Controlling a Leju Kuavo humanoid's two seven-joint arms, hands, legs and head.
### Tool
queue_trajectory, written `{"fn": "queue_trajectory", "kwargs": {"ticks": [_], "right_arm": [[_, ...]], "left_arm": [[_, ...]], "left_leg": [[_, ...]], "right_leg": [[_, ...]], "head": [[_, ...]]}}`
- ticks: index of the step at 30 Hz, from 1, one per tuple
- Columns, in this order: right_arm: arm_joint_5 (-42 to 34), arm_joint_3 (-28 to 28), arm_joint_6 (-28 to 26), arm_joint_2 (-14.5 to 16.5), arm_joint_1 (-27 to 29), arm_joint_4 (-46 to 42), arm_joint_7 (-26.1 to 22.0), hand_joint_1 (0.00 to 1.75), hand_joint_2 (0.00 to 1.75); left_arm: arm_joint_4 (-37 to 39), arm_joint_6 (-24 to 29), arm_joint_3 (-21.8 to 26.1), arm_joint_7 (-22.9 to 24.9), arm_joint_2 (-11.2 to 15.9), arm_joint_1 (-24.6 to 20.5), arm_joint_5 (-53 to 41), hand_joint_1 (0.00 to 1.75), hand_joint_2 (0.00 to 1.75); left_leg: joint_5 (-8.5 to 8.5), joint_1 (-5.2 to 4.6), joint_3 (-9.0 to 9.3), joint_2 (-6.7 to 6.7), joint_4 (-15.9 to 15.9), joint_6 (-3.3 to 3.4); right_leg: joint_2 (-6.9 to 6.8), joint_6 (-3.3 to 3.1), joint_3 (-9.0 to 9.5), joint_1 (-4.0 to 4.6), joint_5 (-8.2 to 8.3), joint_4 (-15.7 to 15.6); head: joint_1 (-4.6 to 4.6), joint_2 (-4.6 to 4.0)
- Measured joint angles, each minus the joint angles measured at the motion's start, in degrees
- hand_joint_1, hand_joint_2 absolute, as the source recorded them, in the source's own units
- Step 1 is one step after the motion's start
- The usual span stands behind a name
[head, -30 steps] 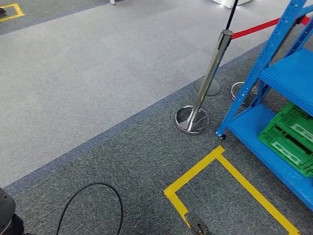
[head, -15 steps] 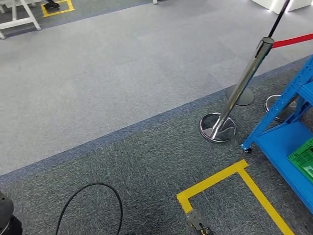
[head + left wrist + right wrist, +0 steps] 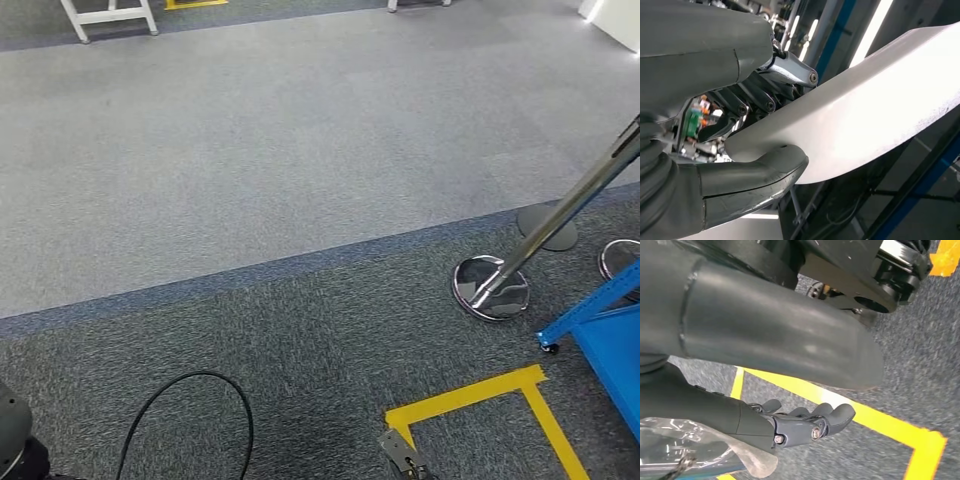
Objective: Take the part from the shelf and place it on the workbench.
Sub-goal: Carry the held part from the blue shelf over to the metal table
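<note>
Head cam is pointed at the carpet point(image 3: 249, 150): light grey band across the upper part, darker grey strip nearer me, a blue-grey seam between them.

Chrome stanchion post point(image 3: 562, 215) leans in from 3 o'clock, its round base point(image 3: 490, 288) on the dark strip. A second chrome base point(image 3: 620, 260) sits just past it at the right edge. Corner of the blue shelf point(image 3: 607, 335) shows at 4 o'clock, caster foot on the floor beside the stanchion base. Yellow floor tape point(image 3: 468, 398) makes a corner at 5 o'clock, near the shelf foot. My own black cable point(image 3: 192, 378) loops above the carpet at 7 o'clock. White frame legs point(image 3: 109, 15) at 11 o'clock, far side of the light band.

Left wrist cam: left hand point(image 3: 753, 125) is clamped on the part point(image 3: 866, 110), a pale curved panel. Thumb point(image 3: 753, 177) presses one face, dark fingers point(image 3: 753, 97) curl against the other, so the part is pinched between them. Blue racking and ceiling lights behind it, blurred.

Right wrist cam: right hand point(image 3: 802, 422) hangs over the carpet and a yellow tape line. Fingers are curled in, close together. A crinkled clear plastic bag point(image 3: 696, 452) lies against the back of the hand; the fingers do not grip it.
</note>
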Motion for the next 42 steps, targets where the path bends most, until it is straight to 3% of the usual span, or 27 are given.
{"fn": "queue_trajectory", "kwargs": {"ticks": [2, 3, 4, 6, 8, 10, 12, 14, 15, 17, 19, 21, 23, 24, 26, 28, 30, 31, 32, 33, 35, 37, 39, 40, 42], "right_arm": [[0.0, -0.01, 0.28, -0.07, -0.06, -0.01, 0.02, 0.0, 0.0], [0.0, -0.01, 0.41, -0.12, -0.09, 0.0, 0.02, 0.0, 0.0], [-0.01, -0.01, 0.51, -0.16, -0.1, 0.01, 0.02, 0.0, 0.0], [-0.01, -0.01, 0.69, -0.19, -0.09, 0.03, 0.11, 0.0, 0.0], [0.0, -0.07, 0.74, -0.19, -0.15, 0.03, 0.22, 0.0, 0.0], [0.0, -0.13, 0.76, -0.19, -0.24, 0.02, 0.25, 0.0, 0.0], [0.0, -0.19, 0.88, -0.2, -0.09, 0.03, 0.36, 0.0, 0.0], [0.0, -0.27, 1.11, -0.22, 0.08, 0.04, 0.55, 0.0, 0.0], [0.0, -0.31, 1.22, -0.23, 0.09, 0.04, 0.63, 0.0, 0.0], [0.0, -0.37, 1.44, -0.23, 0.0, 0.04, 0.78, 0.0, 0.0], [0.01, -0.43, 1.58, -0.23, -0.05, 0.04, 0.98, 0.0, 0.0], [0.03, -0.5, 1.68, -0.22, -0.13, 0.04, 1.22, 0.0, 0.0], [0.08, -0.53, 1.74, -0.13, -0.32, 0.02, 1.39, 0.0, 0.0], [0.1, -0.54, 1.75, -0.07, -0.41, 0.0, 1.48, 0.0, 0.0], [0.13, -0.54, 1.75, -0.02, -0.55, -0.04, 1.57, 0.0, 0.0], [0.13, -0.55, 1.75, -0.02, -0.42, -0.04, 1.62, 0.0, 0.0], [0.13, -0.56, 1.75, -0.02, -0.17, -0.02, 1.69, 0.0, 0.0], [0.13, -0.57, 1.75, -0.02, -0.1, -0.01, 1.72, 0.0, 0.0], [0.13, -0.58, 1.75, -0.02, -0.1, -0.01, 1.73, 0.0, 0.0], [0.13, -0.59, 1.75, -0.02, -0.11, -0.01, 1.73, 0.0, 0.0], [0.13, -0.6, 1.76, -0.1, -0.12, 0.01, 1.73, 0.0, 0.0], [0.12, -0.63, 2.0, -0.17, -0.1, 0.03, 1.86, 0.0, 0.0], [0.12, -0.69, 2.41, -0.15, -0.14, 0.04, 2.04, 0.0, 0.0], [0.11, -0.73, 2.56, -0.13, -0.17, 0.04, 2.09, 0.0, 0.0], [0.11, -0.78, 2.68, -0.09, -0.18, 0.05, 2.11, 0.0, 0.0]], "left_arm": [[0.0, 0.02, -0.08, -0.01, 0.0, -0.11, 0.26, 1.75, 1.75], [0.01, -0.01, -0.16, 0.0, 0.01, -0.2, 0.37, 1.75, 1.75], [0.01, -0.05, -0.3, 0.01, 0.05, -0.34, 0.44, 1.75, 1.75], [0.02, 0.05, -0.54, 0.04, 0.21, -0.55, 0.08, 1.75, 1.75], [0.03, 0.49, -0.63, 0.07, 0.42, -0.57, -0.6, 1.75, 1.75], [0.04, 0.9, -0.63, 0.08, 0.6, -0.69, -1.08, 1.75, 1.75], [0.09, 1.14, -0.74, 0.08, 0.73, -0.85, -1.29, 1.75, 1.75], [0.15, 1.29, -0.9, 0.08, 0.87, -0.78, -1.32, 1.75, 1.75], [0.16, 1.37, -0.94, 0.08, 0.93, -0.72, -1.32, 1.75, 1.75], [0.17, 1.56, -0.98, 0.08, 0.99, -0.67, -1.31, 1.75, 1.75], [0.17, 2.01, -1.02, 0.07, 1.03, -0.71, -1.31, 1.75, 1.75], [0.17, 2.78, -1.04, 0.02, 1.04, -0.64, -1.37, 1.75, 1.75], [0.15, 3.41, -1.03, -0.05, 1.02, -0.43, -1.44, 1.75, 1.75], [0.13, 3.62, -1.02, -0.08, 0.99, -0.34, -1.45, 1.75, 1.75], [0.09, 3.84, -1.04, -0.09, 0.87, -0.39, -1.35, 1.75, 1.75], [0.07, 3.97, -1.06, -0.09, 0.71, -0.46, -1.22, 1.75, 1.75], [0.08, 4.01, -1.05, -0.09, 0.66, -0.43, -1.18, 1.75, 1.75], [0.08, 4.03, -1.05, -0.09, 0.66, -0.42, -1.17, 1.75, 1.75], [0.09, 4.05, -1.04, -0.09, 0.65, -0.42, -1.16, 1.75, 1.75], [0.09, 4.07, -1.04, -0.09, 0.64, -0.43, -1.16, 1.75, 1.75], [0.09, 4.09, -1.05, -0.09, 0.62, -0.48, -1.16, 1.75, 1.75], [0.09, 4.16, -1.04, -0.09, 0.62, -0.53, -1.15, 1.75, 1.75], [0.09, 4.29, -1.03, -0.09, 0.64, -0.48, -1.15, 1.75, 1.75], [0.09, 4.35, -1.03, -0.09, 0.66, -0.49, -1.16, 1.75, 1.75], [0.09, 4.41, -1.05, -0.09, 0.71, -0.69, -1.16, 1.75, 1.75]], "left_leg": [[-0.07, -0.02, 0.22, -1.64, 0.08, -0.1], [-0.16, -0.06, 0.22, -2.4, 0.2, -0.24], [-0.21, -0.02, 0.07, -3.13, 0.36, -0.43], [-0.07, 0.21, -0.43, -4.4, 0.55, -1.02], [-0.01, 0.44, -0.79, -5.09, 0.7, -1.71], [-1.53, 0.33, -1.82, -2.88, 3.03, -2.32], [-4.9, 0.41, -4.88, 0.34, 9.66, -2.86], [-6.95, 0.74, -7.87, 1.42, 15.68, -3.28], [-6.51, 0.87, -8.09, 1.61, 16.09, -3.4], [-2.96, 1.01, -5.2, 2.47, 10.57, -3.42], [-0.49, 0.6, -1.38, 4.9, 3.44, -3.04], [-0.48, 0.04, -0.12, 6.19, 0.81, -2.34], [-0.53, -0.22, -0.26, 5.21, 0.58, -1.56], [-0.44, -0.16, -0.17, 4.65, 0.38, -1.18], [-0.23, 0.17, 0.11, 3.55, -0.04, -0.47], [-0.24, 0.31, 0.22, 2.41, -0.12, -0.07], [-0.32, 0.18, 0.25, 1.03, -0.09, 0.08], [-0.36, 0.1, 0.32, 0.25, -0.08, 0.12], [-0.4, 0.04, 0.45, -0.53, -0.07, 0.11], [-0.47, 0.03, 0.61, -1.32, -0.05, 0.06], [-0.65, 0.09, 0.71, -2.78, 0.08, -0.21], [-0.63, 0.3, 0.39, -4.03, 0.15, -0.8], [-0.5, 0.49, 0.1, -4.99, 0.08, -1.54], [-0.79, 0.41, -0.04, -4.19, 0.43, -1.87], [-2.89, 0.21, -1.46, -1.06, 3.79, -2.42]], "right_leg": [[1.04, -0.34, 2.2, -0.03, 4.74, -6.54], [2.54, -0.49, 3.73, -0.13, 6.53, -10.37], [3.84, -0.61, 5.06, -0.23, 7.57, -13.27], [5.23, -0.81, 6.17, -0.2, 7.66, -15.26], [3.95, -1.27, 6.58, -0.12, 7.87, -15.66], [2.39, -1.96, 7.05, -0.22, 8.01, -16.19], [0.57, -2.45, 7.43, -0.1, 7.85, -16.41], [-1.41, -2.56, 7.6, 0.04, 7.58, -16.38], [-2.31, -2.52, 7.7, 0.06, 7.44, -16.37], [-3.83, -2.3, 8.17, 0.06, 7.09, -16.36], [-5.05, -1.81, 8.6, 0.25, 6.61, -16.34], [-6.07, -1.16, 8.91, 0.47, 6.18, -16.34], [-7.05, -0.55, 9.46, 0.4, 5.97, -16.55], [-6.87, -0.22, 9.6, 0.26, 5.76, -16.58], [-4.06, 0.17, 8.64, 0.01, 4.18, -14.43], [-0.84, 0.22, 5.05, -0.07, 1.03, -7.72], [-0.16, 0.16, 0.64, 0.02, -1.05, -0.47], [-0.08, 0.04, -0.63, 0.08, -0.59, 0.86], [0.12, -0.16, -0.57, 0.13, 1.22, -0.52], [0.71, -0.42, 0.54, 0.16, 3.81, -3.93], [3.68, -0.88, 3.75, 0.05, 7.81, -11.84], [5.68, -1.04, 5.49, 0.03, 8.51, -15.28], [4.73, -1.28, 5.97, 0.1, 8.5, -15.75], [3.99, -1.55, 6.21, 0.05, 8.58, -16.02], [2.23, -2.17, 6.74, -0.05, 8.61, -16.53]], "head": [[0.01, 0.0], [-0.02, 0.0], [-0.04, 0.0], [-0.08, 0.0], [-0.08, 0.0], [-0.37, 0.0], [-0.68, 0.0], [-0.71, 0.0], [-0.69, 0.0], [-0.71, 0.0], [-0.73, 0.0], [-0.65, 0.0], [-0.57, 0.0], [-0.54, 0.0], [-0.43, 0.0], [-0.16, 0.0], [0.02, 0.0], [0.03, 0.0], [0.02, 0.0], [0.02, 0.0], [0.0, 0.0], [0.02, 0.0], [0.02, 0.0], [-0.04, 0.0], [-0.36, 0.0]]}}
